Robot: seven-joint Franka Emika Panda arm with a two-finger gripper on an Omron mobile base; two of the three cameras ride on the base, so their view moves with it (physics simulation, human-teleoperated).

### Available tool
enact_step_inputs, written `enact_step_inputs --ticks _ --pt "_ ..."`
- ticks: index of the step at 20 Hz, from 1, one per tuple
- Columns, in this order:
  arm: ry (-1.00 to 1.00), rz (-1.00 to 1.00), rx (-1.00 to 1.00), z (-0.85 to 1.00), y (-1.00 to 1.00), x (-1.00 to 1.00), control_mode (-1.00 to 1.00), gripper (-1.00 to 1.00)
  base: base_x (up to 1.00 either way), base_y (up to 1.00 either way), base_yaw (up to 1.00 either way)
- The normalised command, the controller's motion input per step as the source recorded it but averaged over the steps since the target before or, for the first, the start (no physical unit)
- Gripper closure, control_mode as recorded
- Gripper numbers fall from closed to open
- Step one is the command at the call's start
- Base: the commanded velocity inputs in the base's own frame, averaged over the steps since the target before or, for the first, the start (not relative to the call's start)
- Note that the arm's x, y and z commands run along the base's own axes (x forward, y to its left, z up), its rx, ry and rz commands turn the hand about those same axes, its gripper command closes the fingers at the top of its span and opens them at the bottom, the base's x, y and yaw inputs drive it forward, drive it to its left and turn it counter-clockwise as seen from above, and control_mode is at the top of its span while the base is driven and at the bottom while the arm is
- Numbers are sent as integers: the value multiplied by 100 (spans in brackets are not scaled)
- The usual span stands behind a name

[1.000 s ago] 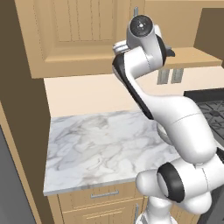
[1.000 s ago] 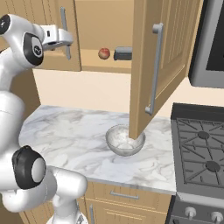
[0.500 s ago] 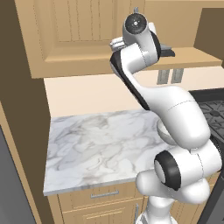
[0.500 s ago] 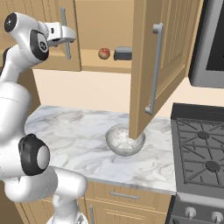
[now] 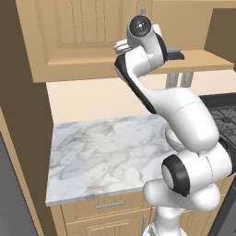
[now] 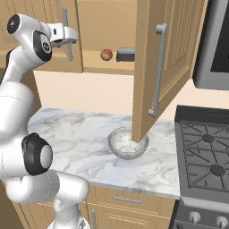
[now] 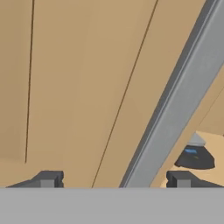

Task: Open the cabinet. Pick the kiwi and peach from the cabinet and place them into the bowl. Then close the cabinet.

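The cabinet's right door [image 6: 154,62] stands swung open, and its left door [image 6: 74,53] looks closed. The peach [image 6: 106,54] sits on the cabinet shelf beside a flat dark grey block [image 6: 125,54]. The kiwi is out of view. Down on the marble counter, the grey bowl [image 6: 128,143] rests under the open door's lower edge. My gripper [image 6: 70,36] is up at the left door's vertical bar handle [image 6: 66,20]. In the hand view that handle [image 7: 175,109] runs diagonally between the open fingertips [image 7: 48,178] of the gripper [image 7: 114,179], which touch nothing.
A stove [image 6: 205,156] lies to the right of the counter, with a microwave [image 6: 214,44] above it. The open door juts out over the counter [image 5: 106,152]. Drawers [image 5: 110,205] run below the counter's front edge.
The arm has swung its upper joints and brought the hand slightly closer to the left door's handle. Peach, bowl and right door have stayed put.
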Motion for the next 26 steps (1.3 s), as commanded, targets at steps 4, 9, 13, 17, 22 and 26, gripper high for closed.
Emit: enact_step_inputs --ticks 4,9,13,17,22,26 --pt "0 0 0 -19 0 38 -100 -100 0 0 0" --pt "-2 0 0 -42 -10 36 -100 -100 0 0 0" --pt "-8 0 0 -56 -13 31 -100 -100 0 0 0" --pt "-10 0 0 -48 -23 34 -100 -100 0 0 0" --pt "-1 2 5 -39 -15 59 -100 -100 0 0 0" --pt "0 8 8 -35 -8 74 -100 -100 0 0 0"
